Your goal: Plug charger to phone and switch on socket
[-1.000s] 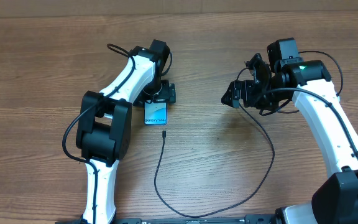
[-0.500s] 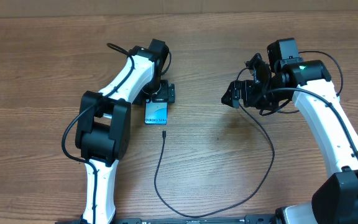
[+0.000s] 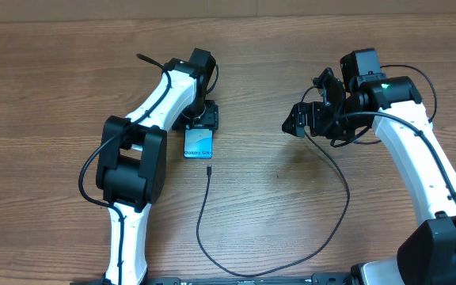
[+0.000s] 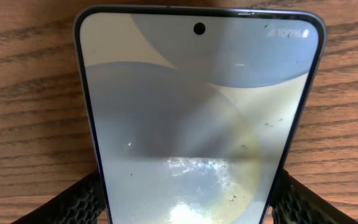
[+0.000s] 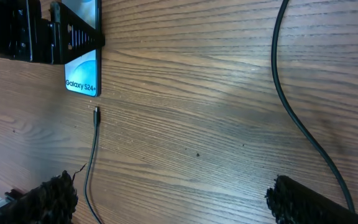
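Note:
The phone [image 3: 199, 146] lies flat on the wooden table, its "Galaxy" band toward the front. It fills the left wrist view [image 4: 197, 112]. My left gripper [image 3: 203, 125] is over its far end, with a finger [image 4: 73, 202] against each long side. The charger cable [image 3: 335, 229] loops across the table, and its plug tip [image 3: 209, 169] lies just in front of the phone, apart from it. My right gripper [image 3: 295, 125] is open and empty above the table at the right. Its wrist view shows the phone [image 5: 82, 68], the plug tip [image 5: 96, 112] and the cable [image 5: 303, 130]. The socket is out of view.
The cable runs on under my right hand. The table's back edge [image 3: 228, 17] meets a tan wall. Both arm bases stand at the front edge.
My left gripper's jaws have closed in slightly onto the phone's sides. The phone, the cable and the right arm have not moved.

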